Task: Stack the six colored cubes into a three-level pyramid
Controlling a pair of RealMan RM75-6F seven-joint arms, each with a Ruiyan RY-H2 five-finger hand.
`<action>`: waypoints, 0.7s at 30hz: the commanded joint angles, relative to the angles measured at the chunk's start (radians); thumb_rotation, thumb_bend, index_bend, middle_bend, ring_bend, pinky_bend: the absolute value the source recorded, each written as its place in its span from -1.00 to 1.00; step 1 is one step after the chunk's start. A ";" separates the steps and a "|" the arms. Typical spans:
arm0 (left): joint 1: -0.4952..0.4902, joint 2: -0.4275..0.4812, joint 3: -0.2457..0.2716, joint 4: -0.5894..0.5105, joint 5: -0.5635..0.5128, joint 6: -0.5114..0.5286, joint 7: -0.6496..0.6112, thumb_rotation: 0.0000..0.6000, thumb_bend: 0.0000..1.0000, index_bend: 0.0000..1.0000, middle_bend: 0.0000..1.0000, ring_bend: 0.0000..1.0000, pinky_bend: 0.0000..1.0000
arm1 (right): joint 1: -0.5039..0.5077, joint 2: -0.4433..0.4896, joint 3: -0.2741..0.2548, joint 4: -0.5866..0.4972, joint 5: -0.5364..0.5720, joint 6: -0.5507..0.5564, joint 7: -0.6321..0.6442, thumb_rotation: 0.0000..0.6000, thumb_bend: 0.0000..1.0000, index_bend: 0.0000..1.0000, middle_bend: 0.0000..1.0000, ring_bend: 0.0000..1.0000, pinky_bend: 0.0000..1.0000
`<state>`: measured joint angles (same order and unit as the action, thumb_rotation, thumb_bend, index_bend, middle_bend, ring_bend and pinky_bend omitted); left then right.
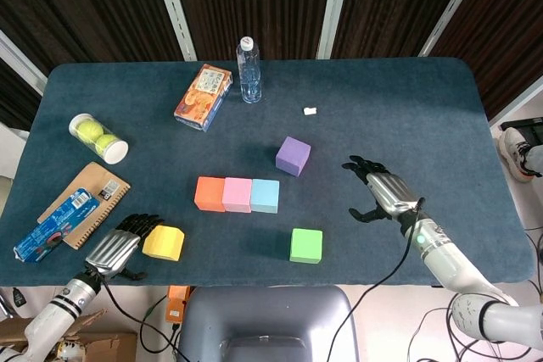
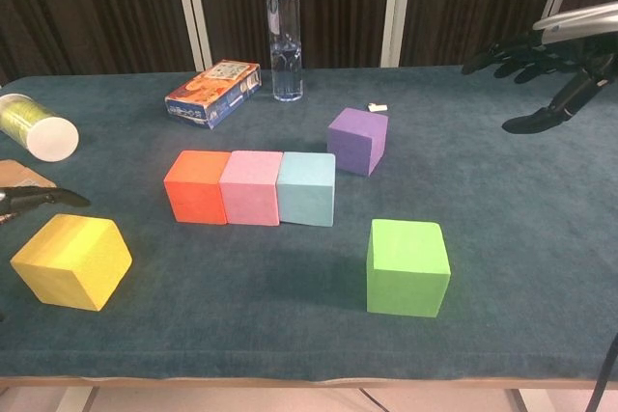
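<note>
An orange cube (image 1: 209, 193) (image 2: 198, 187), a pink cube (image 1: 237, 195) (image 2: 251, 187) and a light blue cube (image 1: 265, 196) (image 2: 307, 188) sit in a touching row mid-table. Behind them to the right rests a purple cube (image 1: 293, 156) (image 2: 357, 140). A green cube (image 1: 305, 245) (image 2: 407, 266) lies near the front edge. At the front left is a yellow cube (image 1: 164, 242) (image 2: 71, 260). My left hand (image 1: 119, 247) (image 2: 34, 200) hovers just left of the yellow cube, fingers apart and empty. Raised to the right of the cubes, my right hand (image 1: 386, 194) (image 2: 550, 60) is spread open.
A water bottle (image 1: 249, 70) and a snack box (image 1: 204, 96) stand at the back. A tennis ball tube (image 1: 97, 138), a notebook (image 1: 92, 195) and a blue packet (image 1: 53, 225) lie at the left. A small white scrap (image 1: 310, 110) lies behind the purple cube.
</note>
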<state>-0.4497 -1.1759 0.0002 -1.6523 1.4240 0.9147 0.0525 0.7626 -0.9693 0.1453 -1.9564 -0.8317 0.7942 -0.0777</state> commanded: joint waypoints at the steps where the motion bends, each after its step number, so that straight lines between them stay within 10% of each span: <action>1: -0.023 -0.023 -0.021 0.025 -0.024 -0.020 -0.031 1.00 -0.79 -0.74 -0.88 -1.00 -0.86 | 0.005 -0.007 -0.005 0.015 0.001 -0.020 0.003 1.00 -0.49 -0.75 -1.00 -1.00 -1.00; 21: -0.079 -0.095 -0.055 0.101 -0.126 -0.075 -0.090 1.00 -0.68 -0.08 -0.88 -1.00 -0.86 | -0.006 -0.004 -0.009 0.064 -0.024 -0.063 0.052 1.00 -0.49 -0.75 -1.00 -1.00 -1.00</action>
<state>-0.5269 -1.2709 -0.0534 -1.5503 1.3010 0.8418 -0.0350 0.7578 -0.9733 0.1359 -1.8944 -0.8541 0.7325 -0.0278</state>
